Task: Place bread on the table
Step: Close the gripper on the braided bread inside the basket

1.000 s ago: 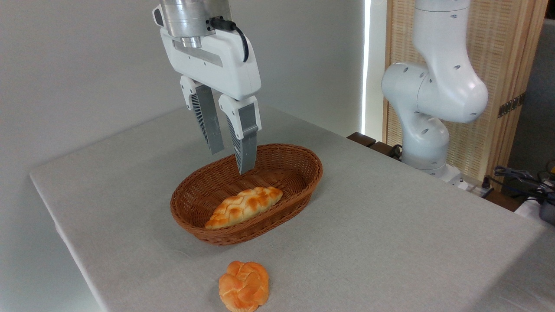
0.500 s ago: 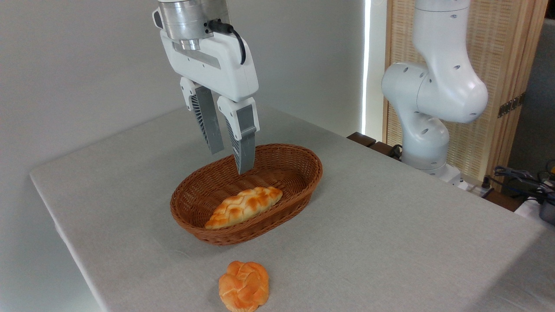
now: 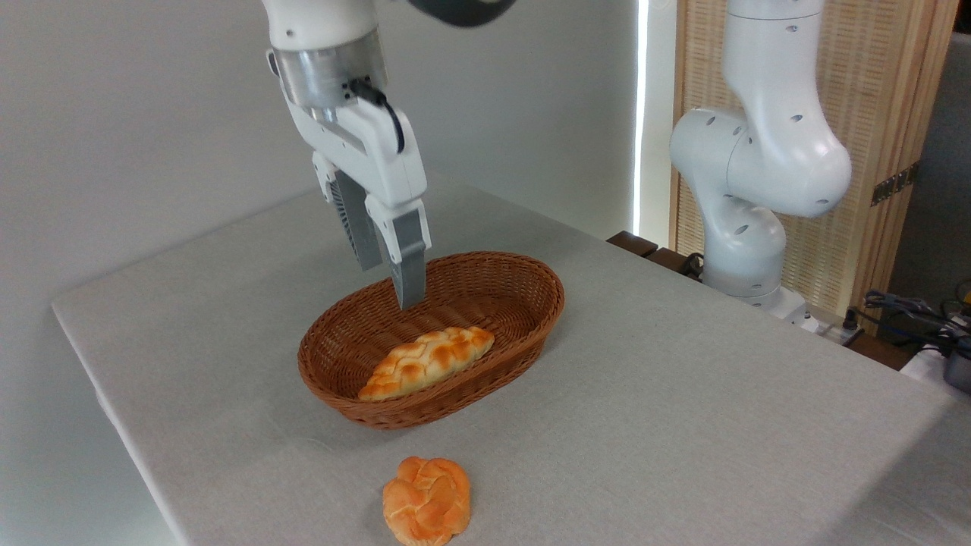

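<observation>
White two-finger gripper [image 3: 391, 284], jaws parted and empty, has swivelled and dipped towards long golden braided loaf [image 3: 426, 362] still in brown wicker basket [image 3: 531, 303]: grasp pending.

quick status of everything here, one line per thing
gripper: open, empty, above the basket's back rim, clear of the loaf
braided loaf: lying inside the basket, not gripped
wicker basket: upright on the table, holding only the loaf
knotted bun: on the table in front of the basket, apart from it
table: covered by a light grey cloth
</observation>
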Robot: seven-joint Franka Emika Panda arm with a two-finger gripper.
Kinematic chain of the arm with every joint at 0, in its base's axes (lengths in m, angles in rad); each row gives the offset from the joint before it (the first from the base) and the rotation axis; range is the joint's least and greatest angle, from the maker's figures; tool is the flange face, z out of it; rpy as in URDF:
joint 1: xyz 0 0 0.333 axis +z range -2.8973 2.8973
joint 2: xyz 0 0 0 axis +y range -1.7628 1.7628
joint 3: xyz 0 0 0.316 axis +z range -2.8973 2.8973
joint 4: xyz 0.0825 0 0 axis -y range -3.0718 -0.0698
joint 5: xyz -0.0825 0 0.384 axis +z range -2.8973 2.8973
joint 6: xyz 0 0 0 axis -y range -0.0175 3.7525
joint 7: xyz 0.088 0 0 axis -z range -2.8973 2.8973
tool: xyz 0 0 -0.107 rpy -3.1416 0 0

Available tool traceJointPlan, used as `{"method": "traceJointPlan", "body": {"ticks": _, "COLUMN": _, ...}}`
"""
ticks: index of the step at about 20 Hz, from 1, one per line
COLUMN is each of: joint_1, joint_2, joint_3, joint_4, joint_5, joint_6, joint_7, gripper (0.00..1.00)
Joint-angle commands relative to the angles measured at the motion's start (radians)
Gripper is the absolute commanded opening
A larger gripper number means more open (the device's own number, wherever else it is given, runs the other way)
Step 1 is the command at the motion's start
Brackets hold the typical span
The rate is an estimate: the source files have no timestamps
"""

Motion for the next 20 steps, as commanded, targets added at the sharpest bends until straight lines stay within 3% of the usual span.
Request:
{"method": "traceJointPlan", "body": {"ticks": 1, "joint_1": -0.016, "joint_2": -0.13, "joint_3": 0.01, "joint_4": -0.235, "joint_5": -0.014, "joint_6": 0.108, "joint_7": -0.009, "gripper": 1.0}}
{"method": "traceJointPlan", "body": {"ticks": 4, "joint_1": -0.056, "joint_2": -0.132, "joint_3": 0.009, "joint_4": -0.346, "joint_5": -0.008, "joint_6": 0.178, "joint_7": -0.01, "gripper": 1.0}}
{"method": "traceJointPlan", "body": {"ticks": 12, "joint_1": -0.061, "joint_2": -0.121, "joint_3": 0.007, "joint_4": -0.473, "joint_5": -0.002, "joint_6": 0.355, "joint_7": -0.009, "gripper": 1.0}}
{"method": "traceJointPlan", "body": {"ticks": 20, "joint_1": -0.073, "joint_2": -0.104, "joint_3": 0.007, "joint_4": -0.489, "joint_5": 0.001, "joint_6": 0.38, "joint_7": -0.001, "gripper": 1.0}}
